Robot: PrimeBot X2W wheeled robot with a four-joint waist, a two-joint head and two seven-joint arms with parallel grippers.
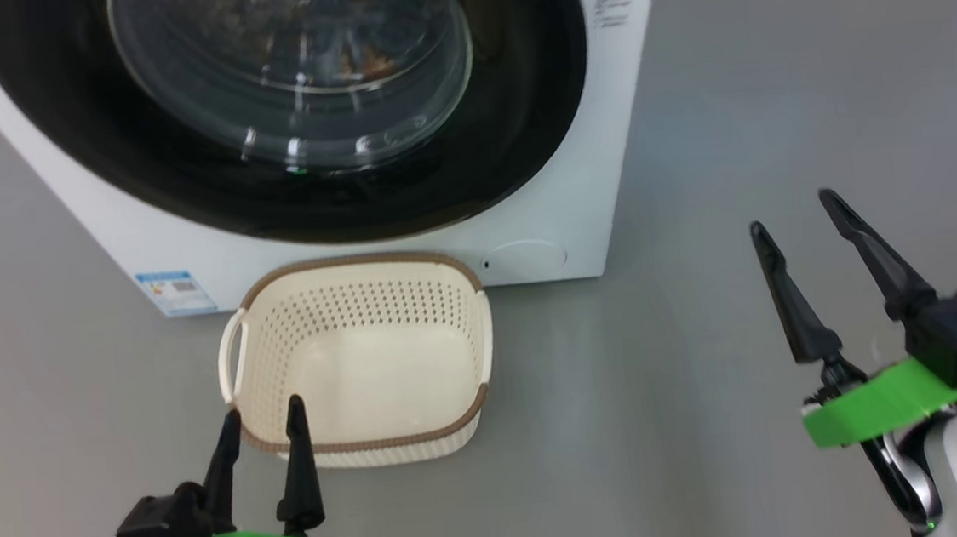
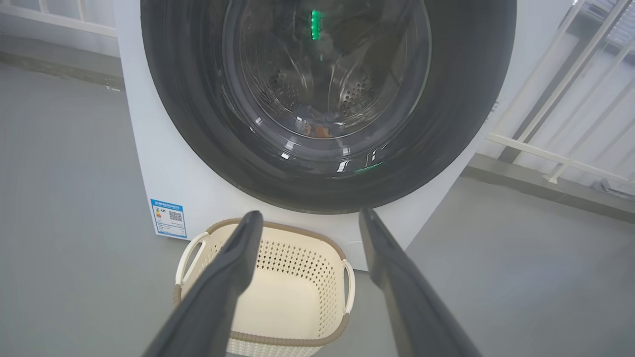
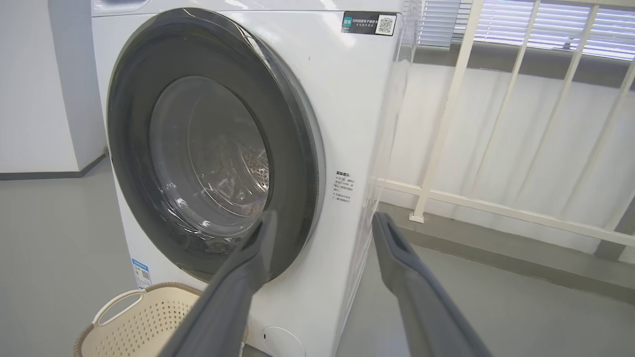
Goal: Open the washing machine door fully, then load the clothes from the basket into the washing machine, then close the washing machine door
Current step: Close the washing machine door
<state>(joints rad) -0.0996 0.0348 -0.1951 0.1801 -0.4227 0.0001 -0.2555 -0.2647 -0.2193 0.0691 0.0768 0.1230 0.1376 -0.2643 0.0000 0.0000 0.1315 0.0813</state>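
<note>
Glossy black plastic rims the washing machine door (image 1: 534, 110), shut against the boxy white washing machine (image 1: 610, 207). Through its bulging clear glass, scraps of the clothes (image 2: 317, 130) lie in the perforated steel drum (image 2: 357, 94). Just before the machine, the cream perforated basket (image 1: 362, 307) with its brown woven-look rim sits on the smooth grey floor (image 1: 710, 387). The left gripper (image 1: 262, 407) and right gripper (image 1: 792, 211) hold their tapered dark fingers spread in the air.

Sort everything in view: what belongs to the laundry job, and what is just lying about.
Belongs to the job:
washing machine
its door, shut
basket, empty
clothes, glimpsed through the door glass

Just lying about:
white railing
window blinds
grey floor
</note>
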